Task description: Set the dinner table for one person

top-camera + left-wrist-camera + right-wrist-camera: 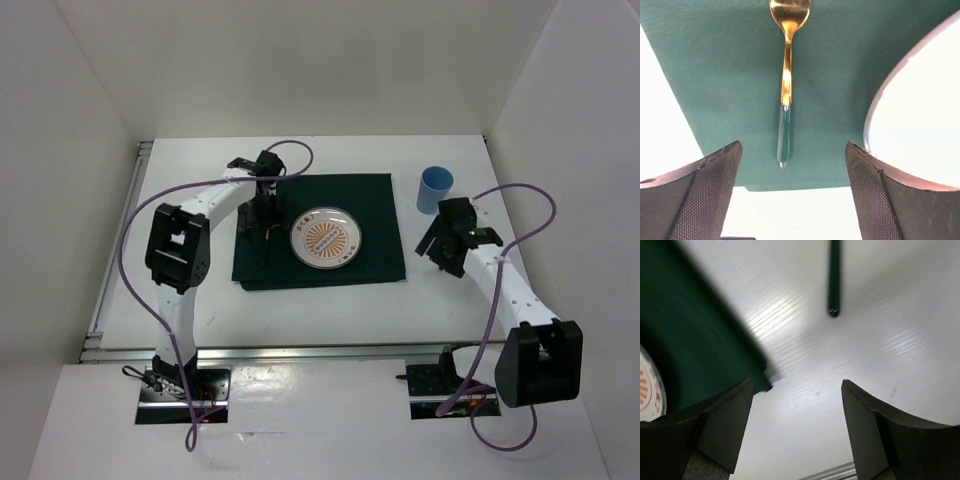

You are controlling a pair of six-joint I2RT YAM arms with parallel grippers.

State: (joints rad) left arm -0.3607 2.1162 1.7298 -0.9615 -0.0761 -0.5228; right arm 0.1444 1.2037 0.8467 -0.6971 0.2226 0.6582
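Note:
The dinner table (330,315) is a large white top with rails. On it lies a dark green cloth (375,200) with a white plate (326,237) bearing an orange pattern. A gold spoon with a dark green handle (785,95) lies on the cloth left of the plate; it also shows in the top view (268,248). My left gripper (262,220) hovers open and empty just behind the spoon's handle end (795,192). My right gripper (433,246) is open and empty over bare table right of the cloth (797,425). A dark green utensil handle (834,280) lies ahead of it.
A blue cup (434,188) stands upright behind the right gripper, right of the cloth. The plate's rim (890,95) is close to my left gripper's right finger. White walls enclose the table on three sides. The cloth's corner (757,380) is by my right gripper's left finger.

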